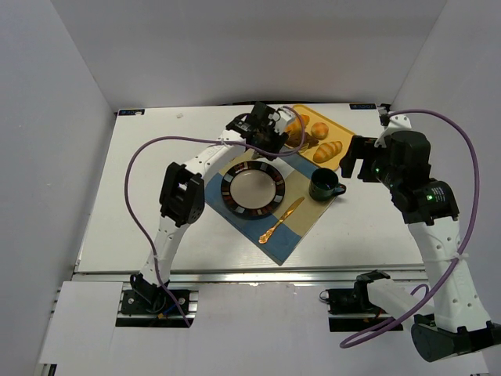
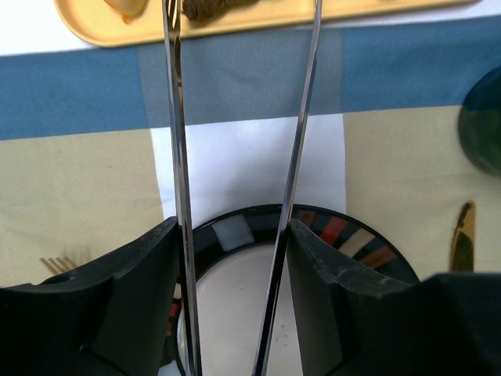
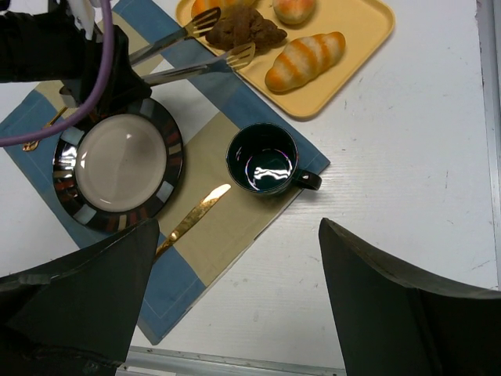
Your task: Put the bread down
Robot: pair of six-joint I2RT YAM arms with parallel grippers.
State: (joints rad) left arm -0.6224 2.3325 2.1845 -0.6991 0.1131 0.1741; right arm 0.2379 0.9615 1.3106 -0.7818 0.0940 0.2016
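The bread [image 3: 244,30] is a dark brown lumpy pastry lying on the yellow tray [image 3: 356,35], and its edge shows at the top of the left wrist view [image 2: 211,8]. My left gripper [image 2: 232,223] is part open around a pair of metal tongs [image 3: 196,69], whose two arms [image 2: 176,157] run out between the jaws. The tongs' tips stand spread on either side of the bread. Below the left gripper sits the striped-rim plate [image 3: 174,157], bare inside. My right gripper [image 3: 237,227] hangs open above the table at the right, holding nothing.
Golden croissants [image 3: 305,59] and a round bun [image 3: 293,9] share the tray with the bread. A dark green mug [image 3: 262,160], a gold knife [image 3: 192,219] and a gold fork [image 3: 39,133] lie on the blue and tan placemat [image 3: 156,290]. White walls enclose the table.
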